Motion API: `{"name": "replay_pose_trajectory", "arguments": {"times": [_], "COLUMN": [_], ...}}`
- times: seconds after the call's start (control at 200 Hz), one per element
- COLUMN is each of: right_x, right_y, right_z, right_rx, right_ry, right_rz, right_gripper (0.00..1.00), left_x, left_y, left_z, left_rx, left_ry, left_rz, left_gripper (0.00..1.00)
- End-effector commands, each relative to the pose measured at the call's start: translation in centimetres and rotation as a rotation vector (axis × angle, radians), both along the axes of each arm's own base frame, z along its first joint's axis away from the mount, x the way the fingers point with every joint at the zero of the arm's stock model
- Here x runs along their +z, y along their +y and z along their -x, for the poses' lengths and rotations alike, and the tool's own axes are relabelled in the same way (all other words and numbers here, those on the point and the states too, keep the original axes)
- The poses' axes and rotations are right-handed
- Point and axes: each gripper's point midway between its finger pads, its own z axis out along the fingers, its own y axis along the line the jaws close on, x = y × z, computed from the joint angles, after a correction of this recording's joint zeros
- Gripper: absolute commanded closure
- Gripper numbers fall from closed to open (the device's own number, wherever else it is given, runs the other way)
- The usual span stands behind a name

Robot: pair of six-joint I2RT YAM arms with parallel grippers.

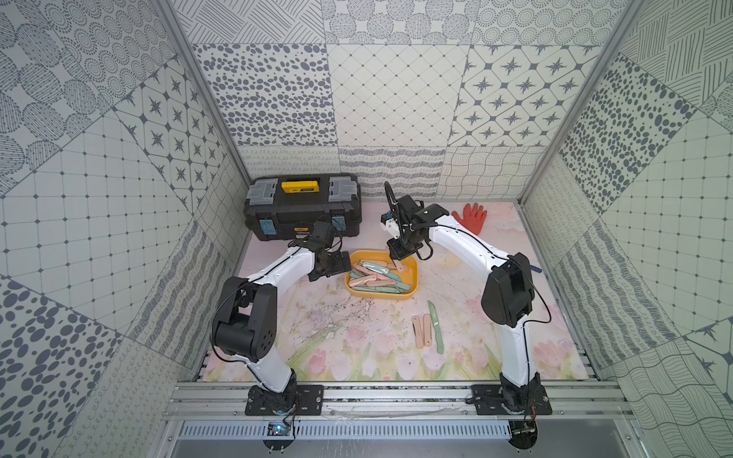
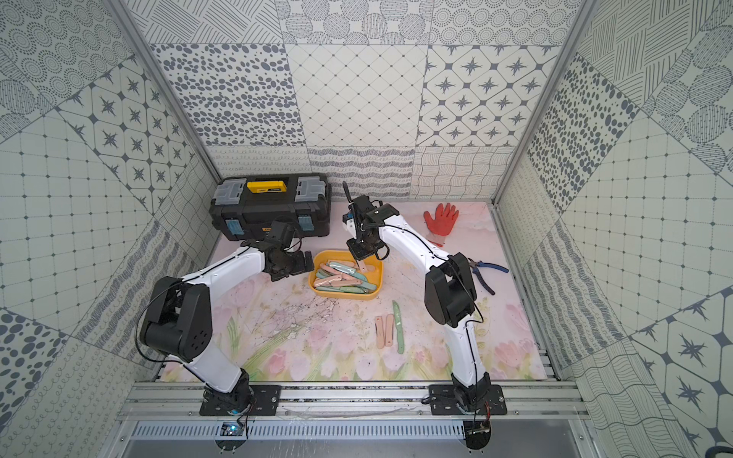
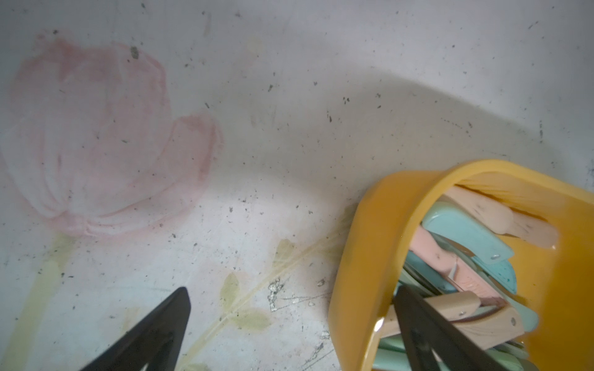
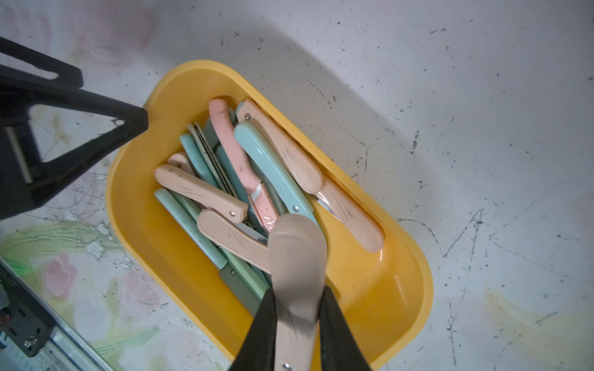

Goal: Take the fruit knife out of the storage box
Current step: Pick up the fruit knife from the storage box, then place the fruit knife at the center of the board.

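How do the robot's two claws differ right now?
The left gripper is wide open and empty; the right gripper is shut on a beige fruit knife. The left one sits at the edge of the storage box; the right one is over its inside. Both are black, two-fingered.

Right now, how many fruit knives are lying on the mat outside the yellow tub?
3: two pink fruit knives side by side and an open green fruit knife beside them, in front of the yellow storage box.
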Motion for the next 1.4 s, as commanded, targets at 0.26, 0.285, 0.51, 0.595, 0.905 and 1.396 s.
{"name": "replay_pose_trajectory", "arguments": {"times": [0.26, 0.285, 0.51, 0.595, 0.905, 1.396], "right_x": [4.0, 3.8, 1.4, 0.5, -3.7, -10.2], "right_y": [-1.0, -1.0, -2.0, -2.2, -2.1, -2.7], "right_z": [7.0, 7.6, 12.7, 13.8, 17.6, 19.1], "right_rx": [-0.095, -0.101, -0.152, -0.174, -0.209, -0.295], "right_ry": [0.079, 0.087, 0.161, 0.162, 0.246, 0.344], "right_rz": [-0.184, -0.183, -0.193, -0.202, -0.167, -0.074], "right_gripper": [0.85, 0.85, 0.85, 0.85, 0.84, 0.82], "left_x": [0.6, 0.7, 0.8, 0.7, 1.0, 0.8], "left_y": [0.0, 0.1, 0.0, -0.1, -0.2, -0.2], "left_z": [-0.1, -0.1, -0.1, -0.1, -0.1, 0.1], "left_rx": [-0.001, -0.001, -0.001, 0.0, 0.001, -0.001], "left_ry": [-0.024, -0.025, -0.029, -0.026, -0.028, -0.02], "left_rz": [-0.013, -0.015, -0.01, -0.007, -0.003, -0.004], "left_gripper": [0.01, 0.01, 0.01, 0.01, 0.01, 0.01]}}
